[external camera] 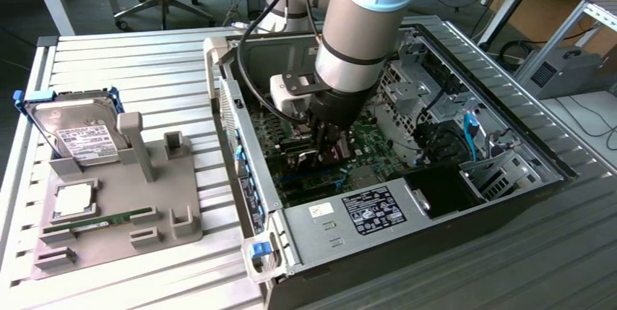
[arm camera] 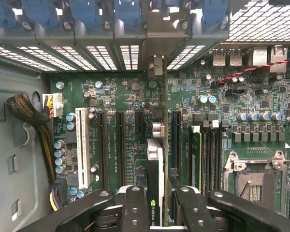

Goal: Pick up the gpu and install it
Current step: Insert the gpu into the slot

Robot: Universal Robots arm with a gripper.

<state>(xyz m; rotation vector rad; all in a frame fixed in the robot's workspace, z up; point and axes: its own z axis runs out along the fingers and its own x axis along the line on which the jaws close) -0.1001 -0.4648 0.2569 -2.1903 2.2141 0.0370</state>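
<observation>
A slatted metal table [external camera: 126,57] carries two things. An open case [external camera: 328,230] lies on its side on the slats. Just beside the case, toward the exterior view's left, a grey holder [external camera: 126,209] sits flat.

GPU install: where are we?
Done: pickup; the gpu sits clamped edge-on in the gripper, inside the computer case. In hand: it hangs over the slots of the motherboard. Left: seating; can't tell whether it's pushed home.
</observation>
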